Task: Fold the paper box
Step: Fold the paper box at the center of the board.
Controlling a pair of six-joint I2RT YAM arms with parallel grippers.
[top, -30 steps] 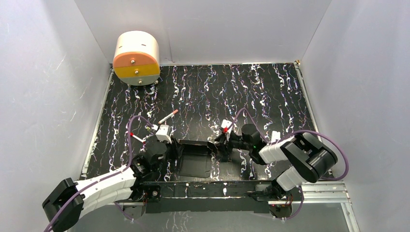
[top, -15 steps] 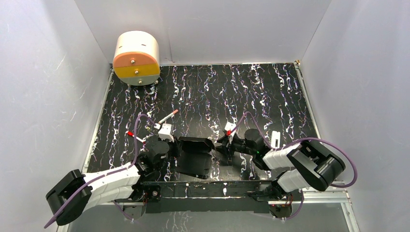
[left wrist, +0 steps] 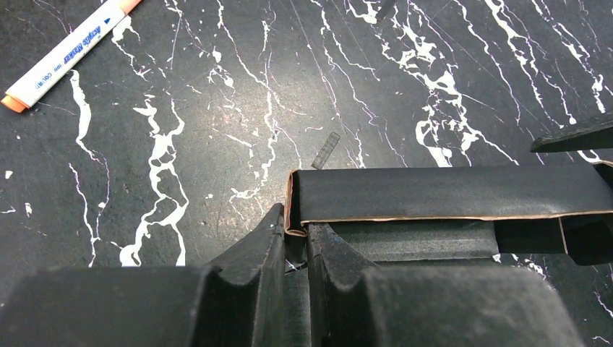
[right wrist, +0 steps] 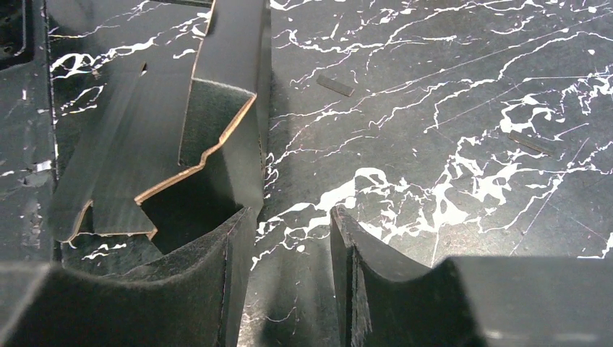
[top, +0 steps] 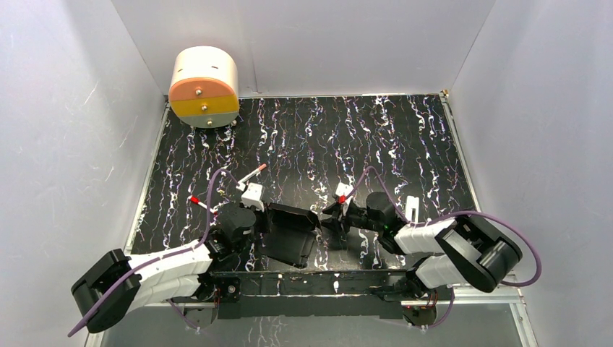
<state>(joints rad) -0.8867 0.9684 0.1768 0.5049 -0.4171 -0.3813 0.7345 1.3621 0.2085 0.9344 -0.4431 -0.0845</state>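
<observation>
The paper box is a partly folded black card blank lying between my two grippers near the table's front. My left gripper is shut on its left end. In the left wrist view the fingertips pinch a bent corner of the paper box, whose raised panel runs off to the right. My right gripper is open just right of the box. In the right wrist view nothing lies inside the right gripper, only marbled table, and the paper box stands by the left finger with its flaps up.
A white marker pen lies just beyond the left gripper. A white and orange cylinder stands at the back left corner. White walls enclose the table. A black rail runs along the front edge.
My left gripper has closed on the box's left end and moved slightly away from me. The box was already partly folded and has only turned a little clockwise. The right arm barely moved.
</observation>
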